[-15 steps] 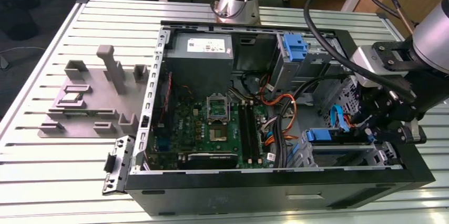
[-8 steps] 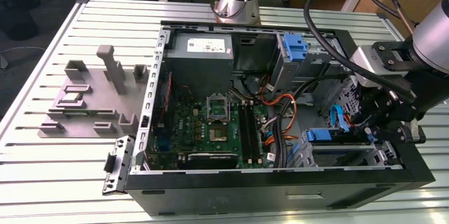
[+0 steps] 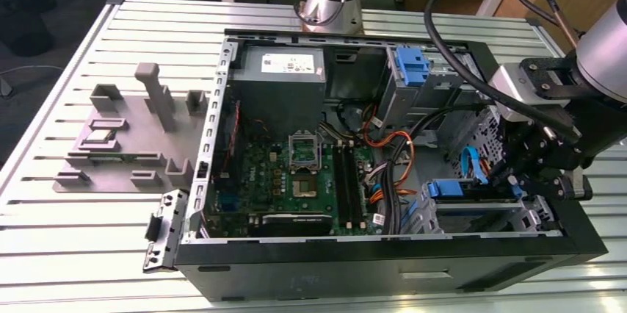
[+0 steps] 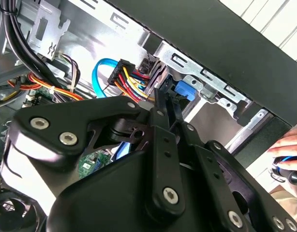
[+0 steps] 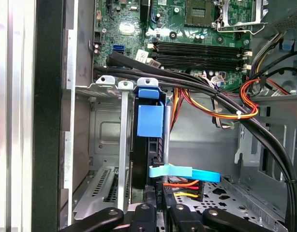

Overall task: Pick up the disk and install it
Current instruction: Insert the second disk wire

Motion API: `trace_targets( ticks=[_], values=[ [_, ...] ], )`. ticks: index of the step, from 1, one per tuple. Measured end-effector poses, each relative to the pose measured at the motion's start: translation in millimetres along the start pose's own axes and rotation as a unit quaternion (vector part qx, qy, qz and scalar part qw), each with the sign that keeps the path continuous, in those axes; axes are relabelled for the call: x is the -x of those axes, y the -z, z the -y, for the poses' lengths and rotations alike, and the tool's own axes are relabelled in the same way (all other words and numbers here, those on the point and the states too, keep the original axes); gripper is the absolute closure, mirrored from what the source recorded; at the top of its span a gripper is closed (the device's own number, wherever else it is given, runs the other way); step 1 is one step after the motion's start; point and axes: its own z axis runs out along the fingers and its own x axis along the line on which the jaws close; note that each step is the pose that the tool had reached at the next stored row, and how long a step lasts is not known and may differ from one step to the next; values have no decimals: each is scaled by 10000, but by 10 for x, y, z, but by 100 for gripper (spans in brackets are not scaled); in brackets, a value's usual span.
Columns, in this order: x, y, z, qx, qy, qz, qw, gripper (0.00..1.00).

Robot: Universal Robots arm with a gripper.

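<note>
Slatted metal tabletop (image 3: pixel 117 239) carries an open computer case (image 3: pixel 392 269). Inside it, the disk (image 5: pixel 149 130) stands edge-up in its bay, seemingly almost seated, with the claw (image 5: pixel 158 205) pinching its rear edge, not released.

open PC case (image 3: pixel 392 265) | motherboard (image 3: pixel 294 173) | grey fixture (image 3: pixel 128 133), possibly plastic

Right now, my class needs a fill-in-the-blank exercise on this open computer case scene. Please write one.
The robot's black hand reaches ___ the open black computer case. The flat ribbon cable in front of the blue-framed flat disk is ___. The grey plastic fixture sits at the exterior view's ___.
Missing words: inside; blue; left.
</note>
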Motion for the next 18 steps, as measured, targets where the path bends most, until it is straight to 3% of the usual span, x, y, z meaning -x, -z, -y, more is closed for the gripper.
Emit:
trace_targets(
  ticks=[8,18],
  values=[
    [1,0,-12,-1,-2,42,10000,82],
    [0,-4,-20,-1,-1,40,10000,82]
  ],
)
